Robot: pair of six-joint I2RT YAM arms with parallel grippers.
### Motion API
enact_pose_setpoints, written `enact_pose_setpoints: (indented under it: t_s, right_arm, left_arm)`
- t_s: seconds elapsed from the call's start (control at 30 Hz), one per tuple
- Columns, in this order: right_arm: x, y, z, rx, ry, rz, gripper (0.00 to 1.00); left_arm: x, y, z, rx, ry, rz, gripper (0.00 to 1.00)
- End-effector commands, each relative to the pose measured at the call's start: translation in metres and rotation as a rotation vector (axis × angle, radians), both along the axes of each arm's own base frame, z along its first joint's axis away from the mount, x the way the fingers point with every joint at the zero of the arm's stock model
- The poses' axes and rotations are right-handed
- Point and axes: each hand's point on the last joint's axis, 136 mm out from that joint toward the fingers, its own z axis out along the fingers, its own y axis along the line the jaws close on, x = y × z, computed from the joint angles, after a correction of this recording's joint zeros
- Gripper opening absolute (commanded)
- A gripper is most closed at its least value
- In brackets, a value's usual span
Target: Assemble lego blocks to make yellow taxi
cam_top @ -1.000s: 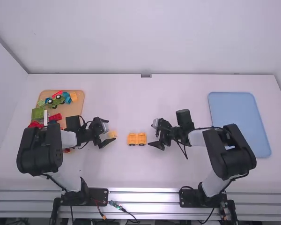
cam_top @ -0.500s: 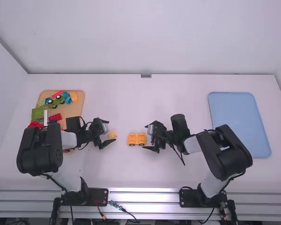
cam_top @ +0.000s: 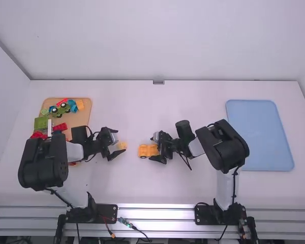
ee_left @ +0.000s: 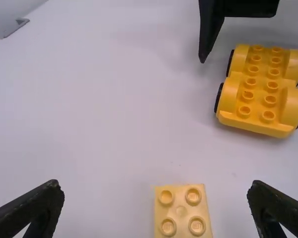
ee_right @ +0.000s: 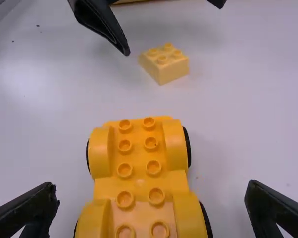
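Right gripper [ee_right: 153, 185] has just swung in to the yellow wheeled base [ee_right: 139, 151], fingers spread around one end, nothing clenched. Base sits wheels-down mid-table. Left gripper [ee_left: 155, 184] unmoved, spread and empty, at the loose yellow brick [ee_left: 181, 210]. I read this as lining up to steady the base before stacking.

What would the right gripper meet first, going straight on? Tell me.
Probably the yellow car base: it lies right ahead, in the gap between the open fingers, though how high those sit above the table is unclear.
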Motion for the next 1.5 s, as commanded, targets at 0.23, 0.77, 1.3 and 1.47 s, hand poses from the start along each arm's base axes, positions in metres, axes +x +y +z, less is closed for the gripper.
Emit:
enact_pose_setpoints:
  t_s: [0.23, 0.77, 1.3, 1.47]
  right_arm:
    - [-0.01, 0.012, -0.018, -0.081, -0.042, -0.099, 0.99]
    - [-0.005, 0.007, -0.021, -0.094, -0.019, -0.114, 0.76]
    - [-0.01, -0.001, -0.016, -0.052, -0.048, -0.031, 0.57]
    - [-0.008, 0.0, -0.014, -0.048, -0.013, -0.019, 0.58]
  left_arm:
    - [-0.007, -0.006, 0.001, -0.057, 0.015, 0.004, 0.99]
    - [-0.013, -0.013, -0.007, -0.015, 0.03, -0.027, 0.92]
    - [-0.014, -0.011, -0.018, 0.04, 0.069, -0.003, 0.76]
    - [-0.014, -0.008, -0.023, 0.055, 0.118, 0.011, 0.77]
